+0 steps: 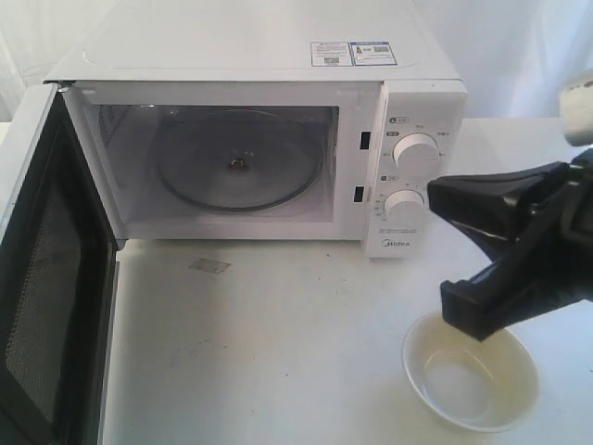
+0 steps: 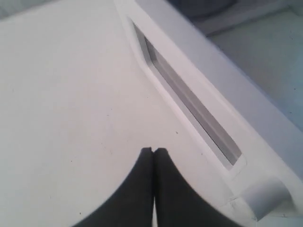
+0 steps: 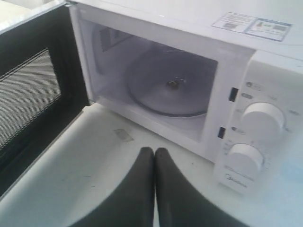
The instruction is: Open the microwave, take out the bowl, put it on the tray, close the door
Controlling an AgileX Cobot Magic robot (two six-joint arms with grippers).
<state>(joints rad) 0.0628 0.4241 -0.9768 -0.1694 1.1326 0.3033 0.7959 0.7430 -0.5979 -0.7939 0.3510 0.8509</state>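
Well, I see the microwave [image 1: 278, 65] with its door [image 1: 46, 278] wide open and the bowl [image 1: 477, 389] out front on the white table [image 1: 278, 352], no tray in sight. My right gripper [image 3: 154, 151] is pinched together, empty. Traying the bowl and closing the door remain.

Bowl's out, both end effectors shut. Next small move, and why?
Probably push the door shut with the left end effector, which hovers by its outer face: the bowl rests outside on the table, the microwave cavity holds only its turntable, and the door stands wide open.
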